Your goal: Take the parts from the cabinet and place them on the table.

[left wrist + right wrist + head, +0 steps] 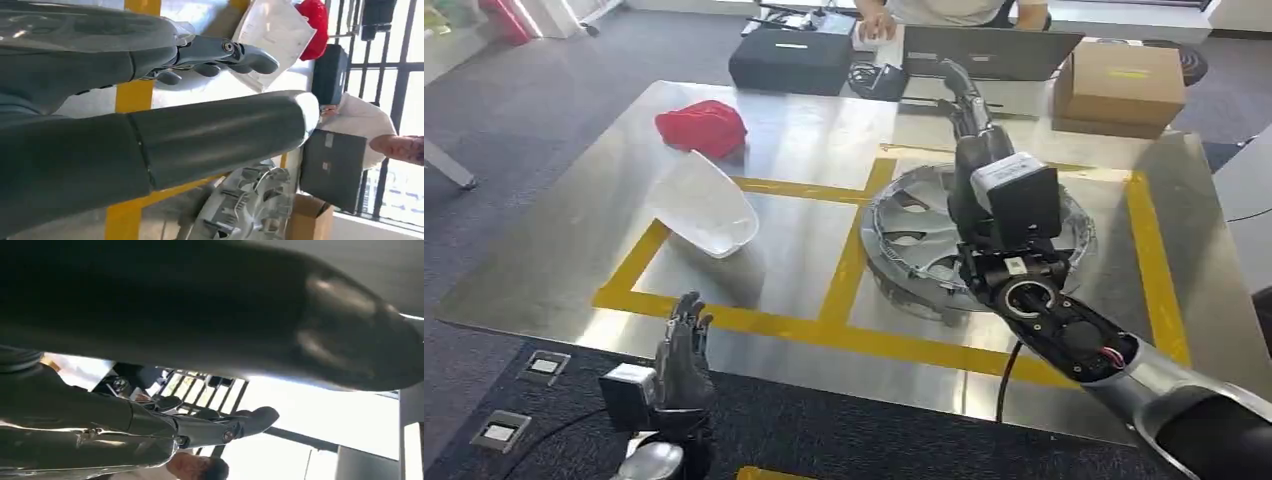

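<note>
**Parts on steel table, both hands free**

Head view: wheel cover (924, 235) and white shell (704, 205) lie on the table (554, 250), inside yellow tape boxes. Right hand (964, 100) above the cover's far rim, fingers loosely extended, holding nothing. Left hand (682, 345) at the near edge, fingers straight, empty. Red cloth (702, 127), cardboard box (1119, 85), laptop (989, 52) beyond.

Left wrist view: fingers (240, 52) apart over the shell (275, 32).

Right wrist view: fingers (240, 425) extended, windows behind.
</note>
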`<act>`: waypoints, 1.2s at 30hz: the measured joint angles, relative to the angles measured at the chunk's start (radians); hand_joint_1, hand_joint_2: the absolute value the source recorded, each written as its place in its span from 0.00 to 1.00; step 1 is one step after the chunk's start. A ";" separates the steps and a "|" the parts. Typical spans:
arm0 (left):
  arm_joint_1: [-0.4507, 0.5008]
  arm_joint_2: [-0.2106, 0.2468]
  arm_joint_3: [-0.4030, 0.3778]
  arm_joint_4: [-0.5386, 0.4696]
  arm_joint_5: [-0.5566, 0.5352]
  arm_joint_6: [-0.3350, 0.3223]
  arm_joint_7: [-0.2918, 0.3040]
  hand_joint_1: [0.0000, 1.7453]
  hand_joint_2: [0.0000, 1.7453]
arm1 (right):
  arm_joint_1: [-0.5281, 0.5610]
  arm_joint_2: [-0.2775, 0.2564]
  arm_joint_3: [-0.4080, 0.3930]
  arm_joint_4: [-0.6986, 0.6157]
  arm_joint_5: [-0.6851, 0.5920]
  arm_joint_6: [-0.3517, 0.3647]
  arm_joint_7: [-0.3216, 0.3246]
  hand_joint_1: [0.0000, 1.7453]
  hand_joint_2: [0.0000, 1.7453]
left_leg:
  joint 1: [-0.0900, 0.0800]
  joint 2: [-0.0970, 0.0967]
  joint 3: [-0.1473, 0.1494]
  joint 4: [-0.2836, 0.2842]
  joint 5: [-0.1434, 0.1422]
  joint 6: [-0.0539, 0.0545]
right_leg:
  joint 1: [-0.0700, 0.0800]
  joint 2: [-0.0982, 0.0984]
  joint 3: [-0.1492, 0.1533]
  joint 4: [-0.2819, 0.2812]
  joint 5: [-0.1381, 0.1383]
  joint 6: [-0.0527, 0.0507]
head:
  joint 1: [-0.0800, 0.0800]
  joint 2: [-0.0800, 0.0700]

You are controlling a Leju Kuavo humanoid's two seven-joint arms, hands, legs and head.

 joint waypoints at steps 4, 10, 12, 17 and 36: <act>0.007 0.006 0.006 -0.021 -0.005 0.010 0.000 0.00 0.00 | 0.039 -0.001 -0.008 -0.034 0.002 0.006 -0.002 0.00 0.00 | 0.000 0.000 0.000 0.000 0.000 0.000 | 0.000 0.000 0.000 0.000 0.000 0.000 | 0.000 0.000; 0.018 0.010 0.020 -0.052 -0.015 0.024 0.000 0.00 0.00 | 0.075 -0.002 -0.007 -0.061 0.034 0.007 -0.005 0.00 0.00 | 0.000 0.000 0.000 0.000 0.000 0.000 | 0.000 0.000 0.000 0.000 0.000 0.000 | 0.000 0.000; 0.021 0.010 0.021 -0.061 -0.020 0.027 0.001 0.00 0.00 | 0.085 -0.002 -0.007 -0.067 0.041 0.007 -0.002 0.00 0.00 | 0.000 0.000 0.000 0.000 0.000 0.000 | 0.000 0.000 0.000 0.000 0.000 0.000 | 0.000 0.000; 0.026 0.010 0.024 -0.085 -0.034 0.032 0.023 0.00 0.00 | 0.118 -0.002 -0.007 -0.085 0.075 0.002 0.011 0.00 0.00 | 0.000 0.000 0.000 0.000 0.000 0.001 | 0.000 -0.001 0.000 0.000 0.000 0.000 | 0.001 0.000; 0.018 0.006 0.024 -0.101 -0.023 0.020 0.035 0.00 0.00 | 0.184 -0.002 -0.034 -0.108 0.104 -0.012 -0.001 0.00 0.00 | 0.000 0.000 0.000 0.000 -0.001 0.001 | 0.000 -0.001 0.000 0.000 0.000 0.000 | 0.000 0.000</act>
